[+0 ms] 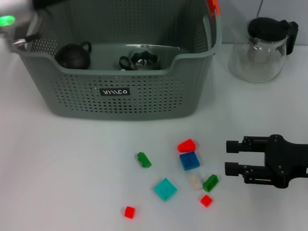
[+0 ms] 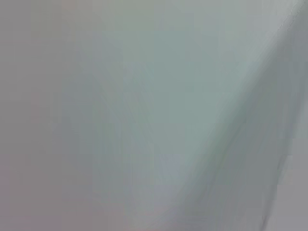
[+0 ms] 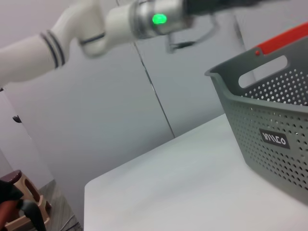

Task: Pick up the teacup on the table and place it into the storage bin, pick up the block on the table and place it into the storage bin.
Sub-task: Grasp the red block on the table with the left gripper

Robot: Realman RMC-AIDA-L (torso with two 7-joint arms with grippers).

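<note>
Two dark teapot-like vessels already sit inside the large grey perforated plastic storage bin (image 1: 144,96), so block picking looks next. Right gripper (image 1: 226,158) hovers low over the white surface (image 1: 62,168), jaws mostly open and empty, aimed at the small blue square block (image 1: 189,160) nearby. Left arm (image 1: 14,26) is at the bin's far-left corner; can't tell its jaws.

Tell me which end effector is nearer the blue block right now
Right. The right end effector hovers just beside the blue block on the table; the left arm is far off, above the storage bin's far left corner.
</note>
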